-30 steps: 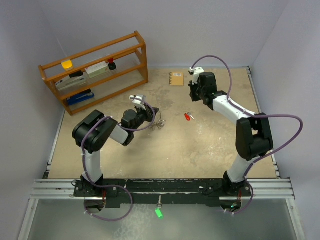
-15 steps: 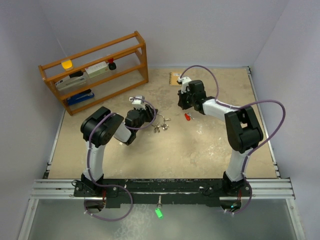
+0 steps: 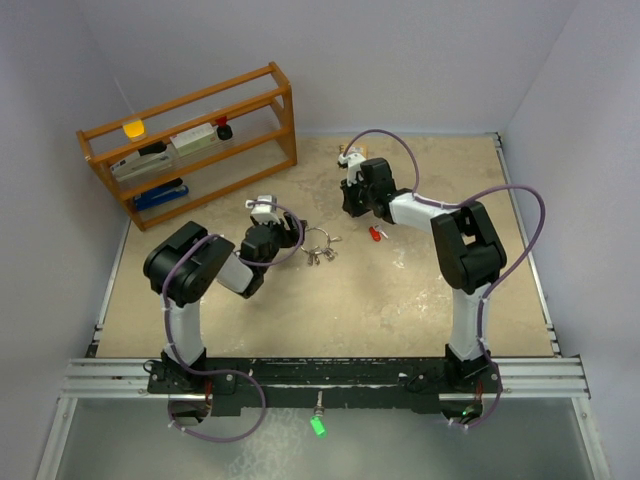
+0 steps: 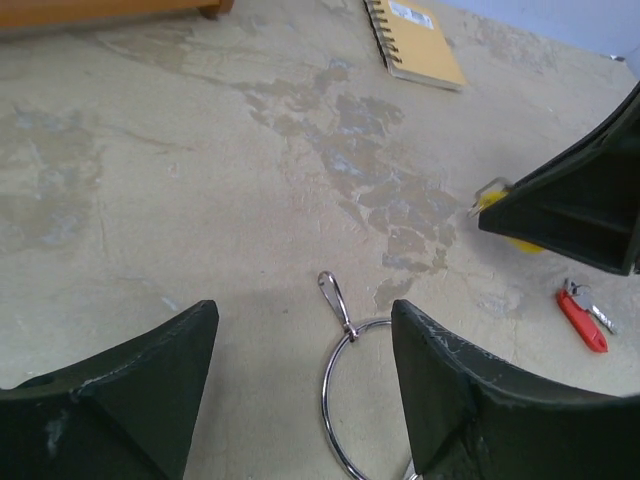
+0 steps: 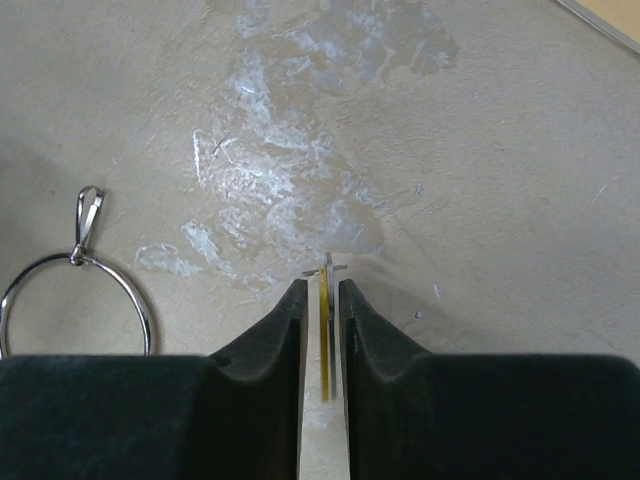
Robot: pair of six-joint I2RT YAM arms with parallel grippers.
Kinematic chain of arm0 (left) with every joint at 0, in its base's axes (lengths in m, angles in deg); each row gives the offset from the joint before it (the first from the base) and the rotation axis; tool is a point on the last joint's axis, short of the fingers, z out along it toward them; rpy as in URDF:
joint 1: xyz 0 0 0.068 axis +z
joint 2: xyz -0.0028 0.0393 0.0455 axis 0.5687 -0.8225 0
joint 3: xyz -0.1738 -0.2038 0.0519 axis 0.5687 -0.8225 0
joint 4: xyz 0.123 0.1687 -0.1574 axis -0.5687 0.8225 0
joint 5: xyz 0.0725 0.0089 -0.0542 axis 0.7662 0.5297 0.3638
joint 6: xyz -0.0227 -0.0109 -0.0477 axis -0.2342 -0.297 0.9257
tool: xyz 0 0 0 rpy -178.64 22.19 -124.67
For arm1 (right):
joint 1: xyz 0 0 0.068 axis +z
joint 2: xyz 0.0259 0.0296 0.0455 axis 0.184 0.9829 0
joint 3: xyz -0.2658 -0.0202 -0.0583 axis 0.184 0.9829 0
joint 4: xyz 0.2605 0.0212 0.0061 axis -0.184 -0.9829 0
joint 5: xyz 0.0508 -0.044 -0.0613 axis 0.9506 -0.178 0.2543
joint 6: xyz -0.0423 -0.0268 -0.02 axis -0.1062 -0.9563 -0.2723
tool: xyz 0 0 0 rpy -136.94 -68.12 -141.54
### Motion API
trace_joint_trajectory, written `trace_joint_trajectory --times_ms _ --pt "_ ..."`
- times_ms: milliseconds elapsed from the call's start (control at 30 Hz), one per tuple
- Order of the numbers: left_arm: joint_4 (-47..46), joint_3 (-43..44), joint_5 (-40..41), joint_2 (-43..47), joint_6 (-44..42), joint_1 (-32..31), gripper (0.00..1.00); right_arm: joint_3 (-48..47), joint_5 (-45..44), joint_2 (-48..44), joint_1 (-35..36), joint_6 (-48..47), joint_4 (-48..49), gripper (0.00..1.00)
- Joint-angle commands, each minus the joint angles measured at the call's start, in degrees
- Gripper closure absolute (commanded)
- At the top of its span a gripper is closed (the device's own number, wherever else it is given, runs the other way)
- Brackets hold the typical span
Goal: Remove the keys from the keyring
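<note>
Keyring, thin round silver wire, just let go by wide-open fingers of left gripper; little yellow-headed key freed, between barely parted fingers of right gripper, hold not clear.

The top external camera looks down from 6 o'clock, high behind the arm bases, over the whole table. Both wrist cameras skim low and close; all share the keyring.

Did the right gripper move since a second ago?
Yes. The right gripper swung left, from the red key's right side over to its left, nearer the rack.
</note>
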Motion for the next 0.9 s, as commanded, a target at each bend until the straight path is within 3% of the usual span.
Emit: trace_joint_trajectory --times_ms 0,133,367,667,867 --pt "4.04 -0.07 3.28 7.01 -3.95 0.16 0.32 -2.66 0.09 0.69 -0.21 -0.37 1.71 0.68" --pt "8.77 -0.50 4.64 10.89 -4.67 0.15 0.30 -2.94 0.30 1.73 -0.21 0.38 1.77 0.62" --pt "13.68 -1.98 5.12 17.07 -7.33 0.07 0.29 -0.71 1.16 -1.45 -0.04 -0.12 3.41 0.61" --pt "26.60 -0.65 17.11 27.05 -10.95 -0.02 0.26 2.39 -3.17 -11.98 0.05 -3.75 5.78 0.61" --pt "33.95 0.14 24.45 32.01 -13.68 -0.04 0.25 13.31 -11.48 -24.99 -0.04 -4.45 12.69 0.58"
